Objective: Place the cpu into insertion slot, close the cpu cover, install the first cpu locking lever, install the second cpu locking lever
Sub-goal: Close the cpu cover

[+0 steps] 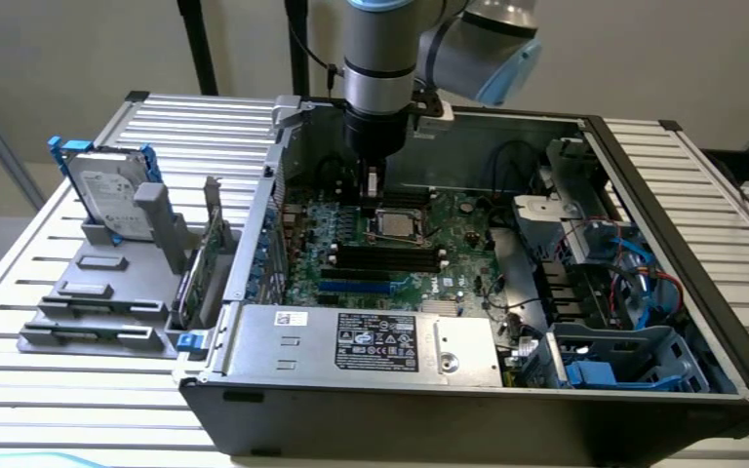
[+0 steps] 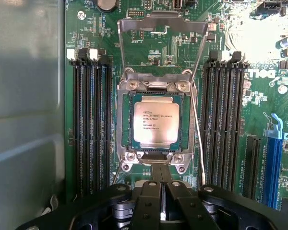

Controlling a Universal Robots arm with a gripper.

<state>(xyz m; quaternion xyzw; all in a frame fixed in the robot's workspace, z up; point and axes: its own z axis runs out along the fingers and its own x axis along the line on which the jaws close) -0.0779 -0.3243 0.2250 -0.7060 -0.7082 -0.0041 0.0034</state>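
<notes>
Down in the slot [image 2: 124,120], the cpu [image 2: 156,122] sat flat and square, face up: placed, by the look of it! Beyond it the cover [image 2: 161,21] stood swung open, so the chip lay bare. Just beside the slot's edge hovered the tool [image 2: 161,175], fingers pinched together, holding nothing. Wrist view gave that seating; exterior view gave the arm plumb over the board [image 1: 459,244].

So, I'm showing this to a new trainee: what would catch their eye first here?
The cpu, silvery face up, sits in the insertion slot mid-board, with the cpu cover hinged open beside it. The gripper hangs above that socket inside the open computer case; a hard drive stands outside at the exterior view's left.
</notes>
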